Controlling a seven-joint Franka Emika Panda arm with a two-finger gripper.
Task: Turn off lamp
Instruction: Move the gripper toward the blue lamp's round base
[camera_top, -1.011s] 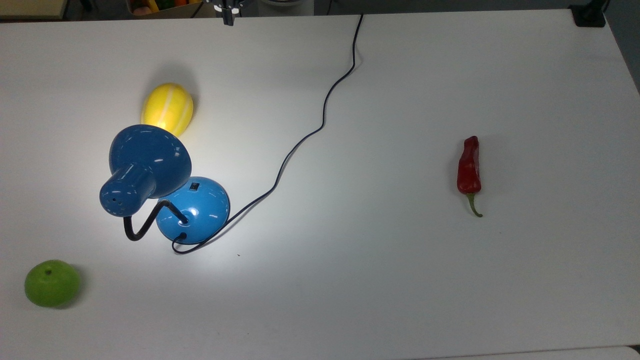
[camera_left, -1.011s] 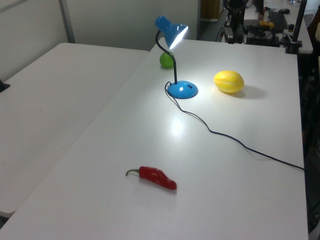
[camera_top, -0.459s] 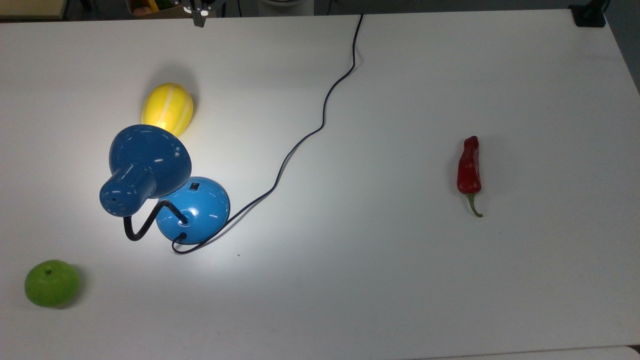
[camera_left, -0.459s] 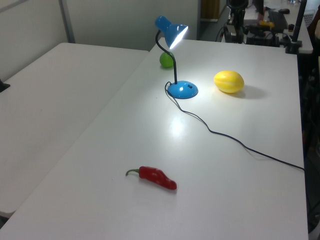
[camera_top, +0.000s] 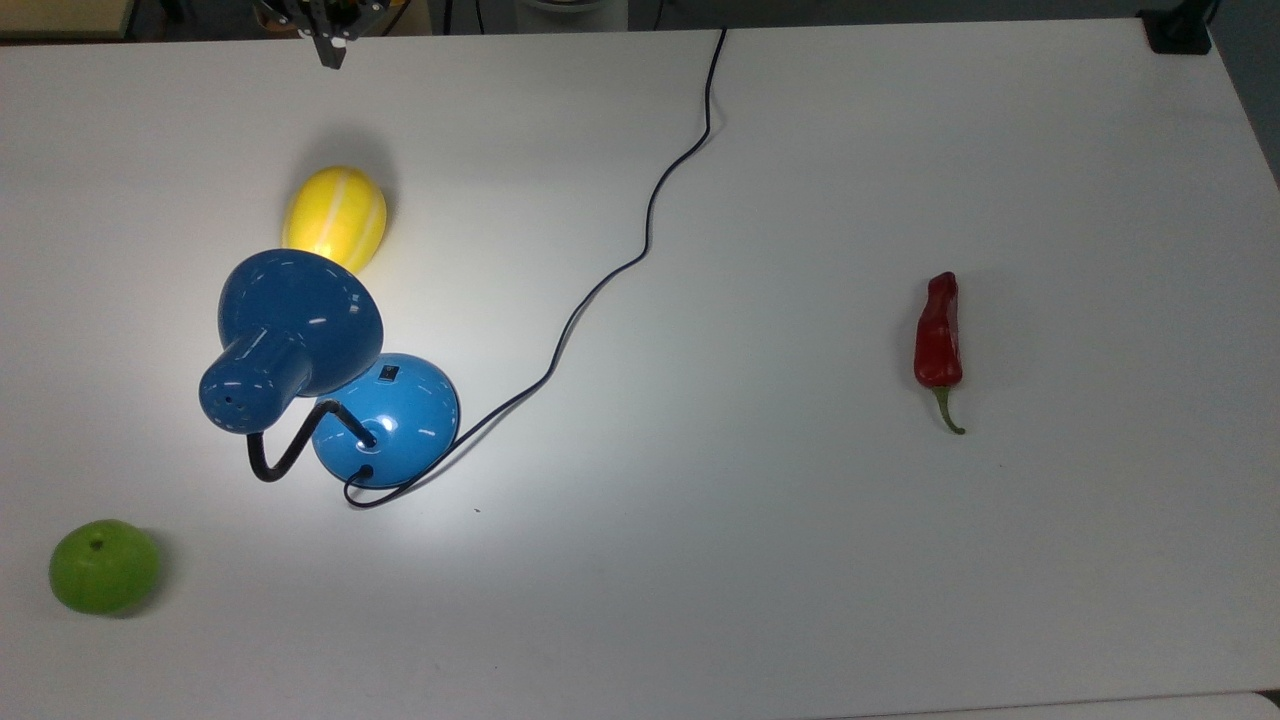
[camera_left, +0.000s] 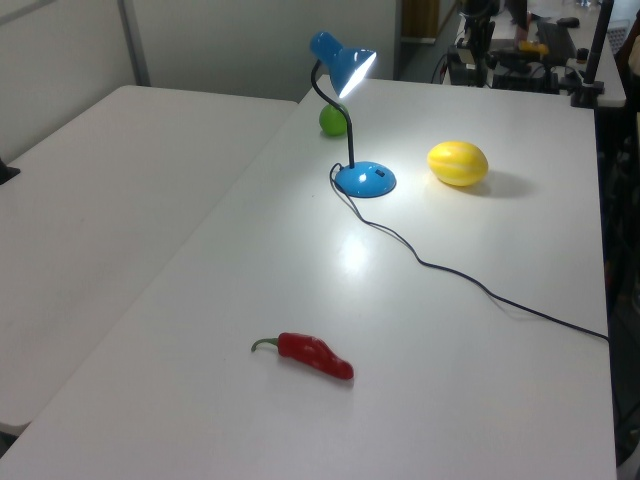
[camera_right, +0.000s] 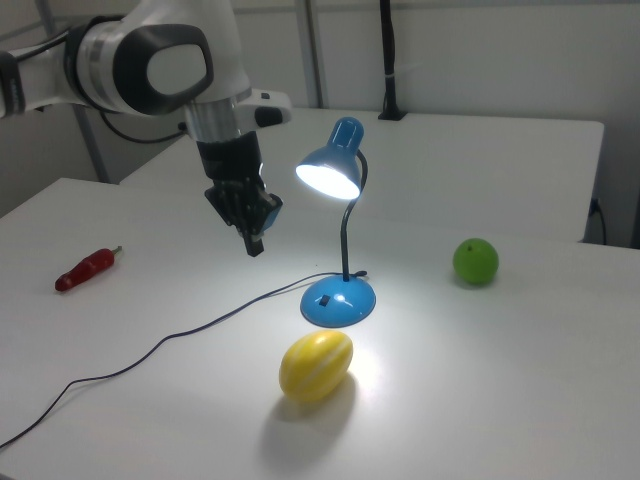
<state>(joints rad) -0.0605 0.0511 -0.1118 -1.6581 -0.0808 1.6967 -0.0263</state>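
The blue lamp (camera_top: 300, 320) stands lit on the white table (camera_top: 800, 560), casting a bright patch around its domed base (camera_top: 395, 420). A small black switch (camera_top: 389, 374) sits on the base, and the same switch (camera_right: 325, 299) faces the camera in the right view. A black bendy neck (camera_right: 347, 235) carries the shade (camera_right: 330, 165). My gripper (camera_right: 255, 245) hangs shut with nothing in it, above the table and to the right view's left of the lamp. In the top view the gripper (camera_top: 330, 55) is at the upper edge, well beyond the lamp.
A yellow melon (camera_top: 335, 218) lies just beyond the shade in the top view. A green apple (camera_top: 104, 565) sits at the lower left and a red chili (camera_top: 938, 335) at the right. The thin black cord (camera_top: 600, 285) snakes from the base to the table's upper edge.
My gripper has moved toward the top view's left along the upper table edge. The lamp stays lit and nothing on the table has moved.
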